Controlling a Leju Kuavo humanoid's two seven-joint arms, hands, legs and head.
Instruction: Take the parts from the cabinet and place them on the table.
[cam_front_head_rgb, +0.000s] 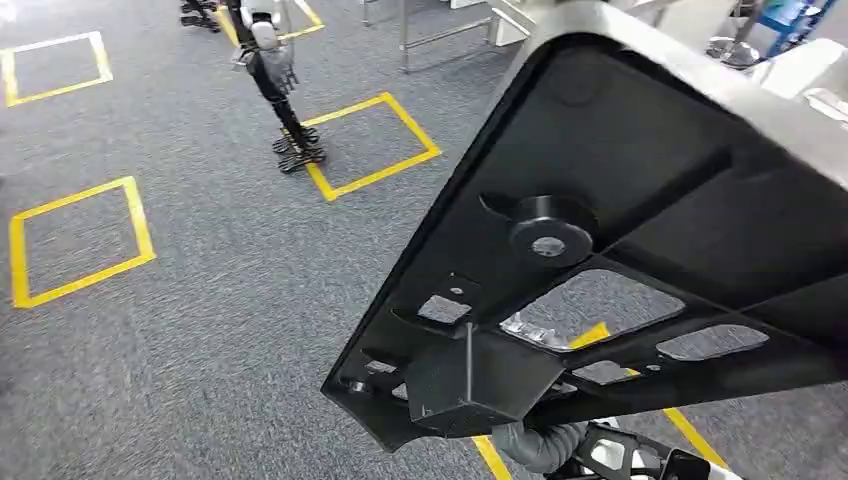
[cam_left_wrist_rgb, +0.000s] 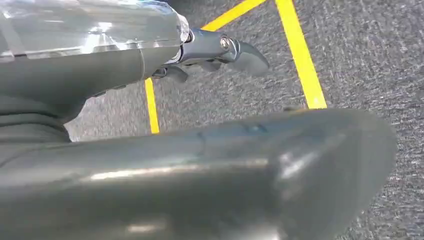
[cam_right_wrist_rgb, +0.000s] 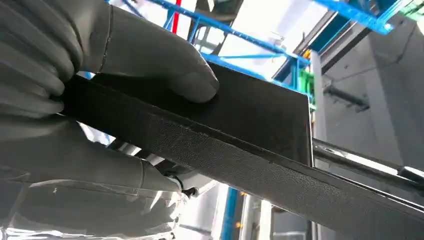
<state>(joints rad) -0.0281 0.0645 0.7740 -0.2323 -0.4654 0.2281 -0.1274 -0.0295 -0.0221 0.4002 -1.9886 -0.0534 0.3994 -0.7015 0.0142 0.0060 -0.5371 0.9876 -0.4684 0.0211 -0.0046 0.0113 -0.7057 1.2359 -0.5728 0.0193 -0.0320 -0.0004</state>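
- Carrying step, by the look of it: large black part (cam_front_head_rgb: 640, 230) held high and tilted, filling 3 o'clock of the head view, ribbed underside and round boss facing the camera.
- Right hand (cam_right_wrist_rgb: 100, 100) clamped on the part's edge, thumb (cam_right_wrist_rgb: 165, 65) pressed on 1 face, the other fingers wrapped beneath; grip close to 1 end, so expect leverage.
- Left hand (cam_left_wrist_rgb: 220, 52) hanging over grey carpet (cam_front_head_rgb: 200, 300) with yellow tape lines (cam_front_head_rgb: 75, 240); fingers open and extended with nothing between them, though partly hidden by the arm.
- No desk clearly identifiable; metal legs of some furniture (cam_front_head_rgb: 440, 30) at 12 o'clock.
- Another robot's arm and hand (cam_front_head_rgb: 268, 60) at 11 o'clock, well apart from the part.
- To do well: keep the pinch firm, level the part before lowering, bring the left hand under the free end for support, avoid swinging the long edge into nearby frames.
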